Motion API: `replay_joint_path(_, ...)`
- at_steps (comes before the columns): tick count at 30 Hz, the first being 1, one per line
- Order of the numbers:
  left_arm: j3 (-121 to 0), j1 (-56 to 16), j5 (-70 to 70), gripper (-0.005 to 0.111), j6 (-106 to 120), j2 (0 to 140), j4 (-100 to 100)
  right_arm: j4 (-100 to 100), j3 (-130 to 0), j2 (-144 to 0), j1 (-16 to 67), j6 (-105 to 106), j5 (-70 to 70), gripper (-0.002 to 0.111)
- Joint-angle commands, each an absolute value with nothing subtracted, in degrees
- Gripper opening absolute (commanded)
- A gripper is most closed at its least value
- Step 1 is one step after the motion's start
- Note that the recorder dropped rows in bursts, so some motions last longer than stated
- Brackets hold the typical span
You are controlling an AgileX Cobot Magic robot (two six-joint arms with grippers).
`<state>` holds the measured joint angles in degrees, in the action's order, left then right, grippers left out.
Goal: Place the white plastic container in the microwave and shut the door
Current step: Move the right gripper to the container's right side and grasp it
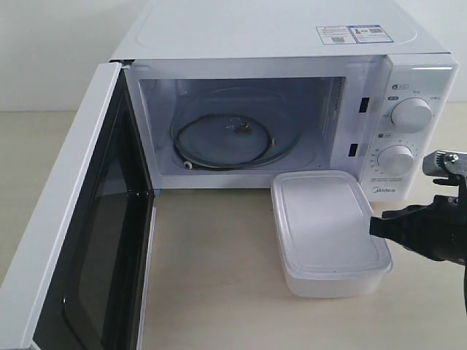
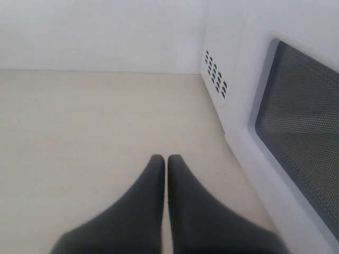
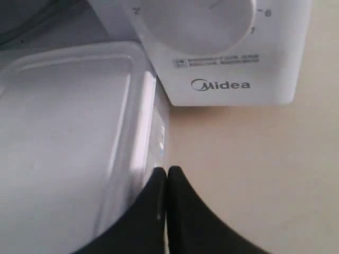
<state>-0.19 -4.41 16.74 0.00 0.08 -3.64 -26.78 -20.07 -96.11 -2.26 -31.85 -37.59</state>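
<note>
The white plastic container (image 1: 327, 232) sits on the table in front of the open microwave (image 1: 292, 95), below its dial panel. The door (image 1: 69, 233) stands swung wide open at the left; the glass turntable (image 1: 230, 138) shows inside. My right gripper (image 1: 373, 226) is shut, its tips at the container's right rim; in the right wrist view the gripper (image 3: 167, 172) lies against the container (image 3: 69, 132) edge, with nothing between the fingers. My left gripper (image 2: 166, 160) is shut and empty above the table, beside the door (image 2: 296, 127); it does not show in the exterior view.
Two round dials (image 1: 411, 114) sit on the microwave's right panel, just above my right arm. The Midea panel (image 3: 222, 79) is close ahead of the right gripper. Bare tabletop (image 1: 211, 270) lies between the open door and the container.
</note>
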Motion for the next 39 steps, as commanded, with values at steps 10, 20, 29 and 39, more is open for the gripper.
replay_joint_path(10,0.0,-4.7,16.9,0.004,0.5,0.0,-3.6,-34.4,-21.3,-96.1,8.3,-37.1,-35.8,0.0)
replay_joint_path(20,0.0,-4.7,16.9,0.004,0.5,0.0,-3.6,-28.2,-21.3,-95.8,4.4,-37.4,-28.1,0.0)
replay_joint_path(29,0.0,-4.7,16.9,0.004,0.5,0.0,-3.6,-37.0,-16.4,-88.9,3.8,-53.4,-40.1,0.0)
replay_joint_path(39,0.0,-4.7,16.9,0.004,0.5,0.0,-3.6,-51.3,-16.7,-88.7,1.2,-67.0,-45.0,0.0)
